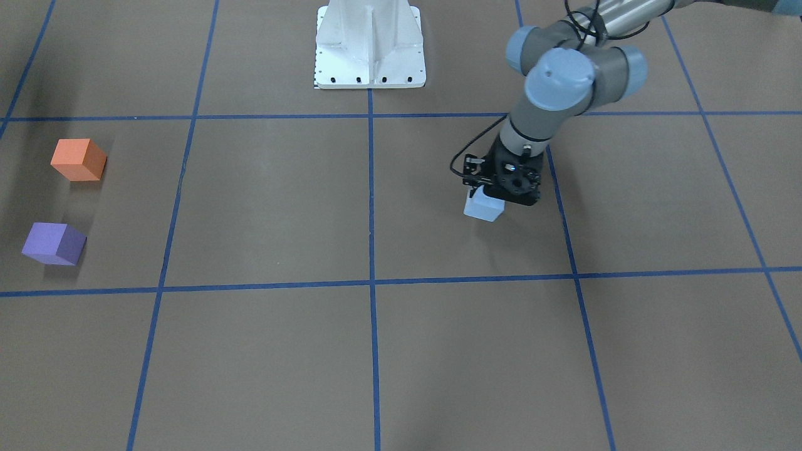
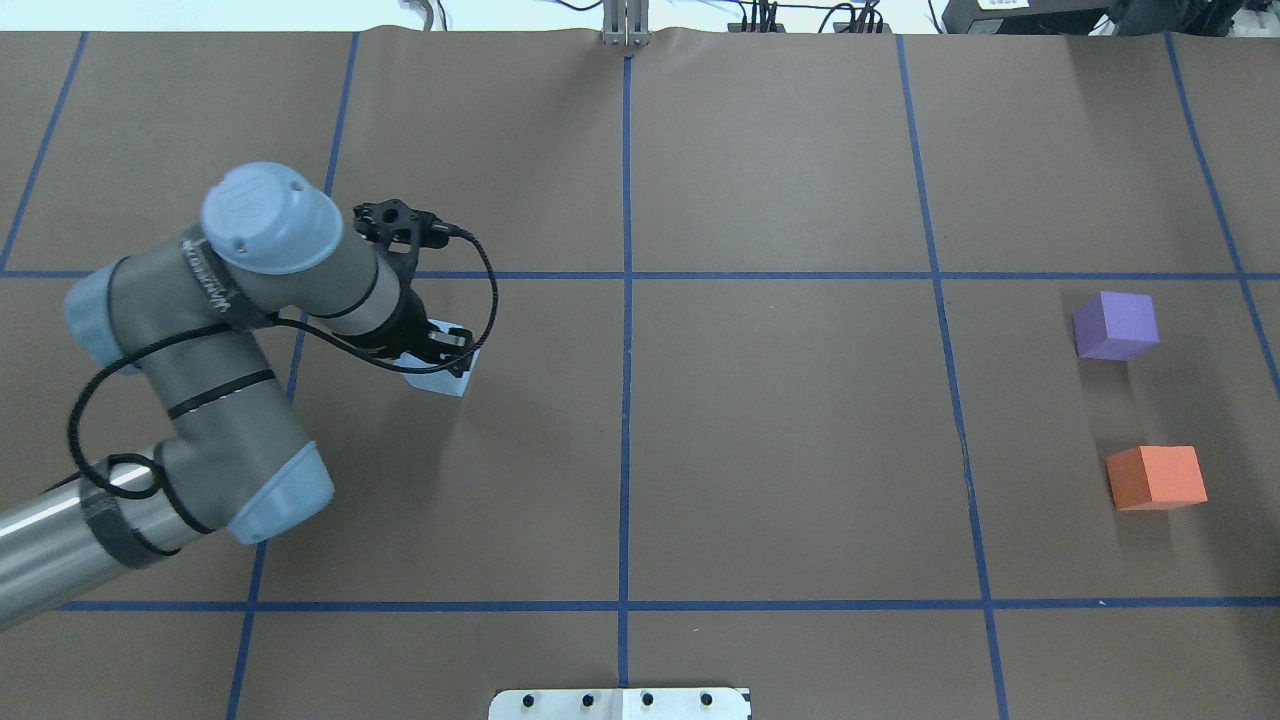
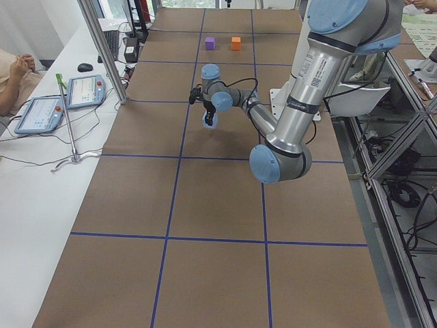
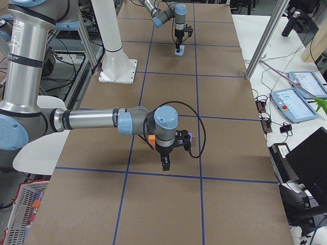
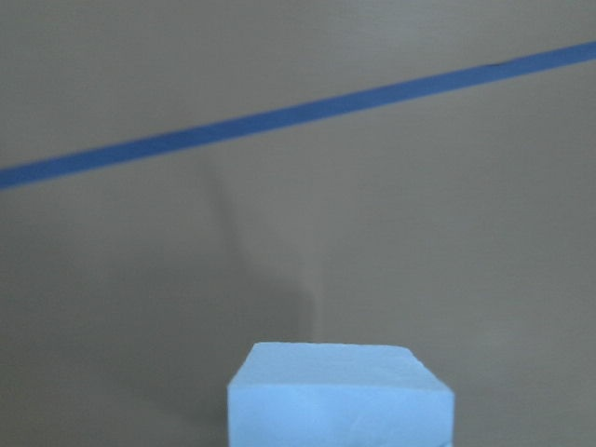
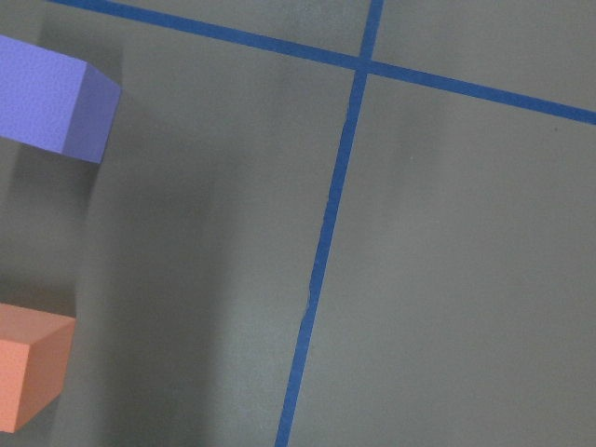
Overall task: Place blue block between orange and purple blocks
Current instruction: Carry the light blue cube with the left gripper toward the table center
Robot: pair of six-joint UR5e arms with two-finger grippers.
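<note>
The pale blue block is between the fingers of my left gripper, which is shut on it, at or just above the table on my left side. It also shows in the overhead view and low in the left wrist view. The orange block and the purple block stand far to my right with a gap between them; both show in the right wrist view, orange and purple. My right gripper shows only in the exterior right view, near those blocks; I cannot tell its state.
The brown table is marked with blue tape grid lines. The white base plate stands at the robot's side. A white bench with tablets and a metal post runs along the far edge.
</note>
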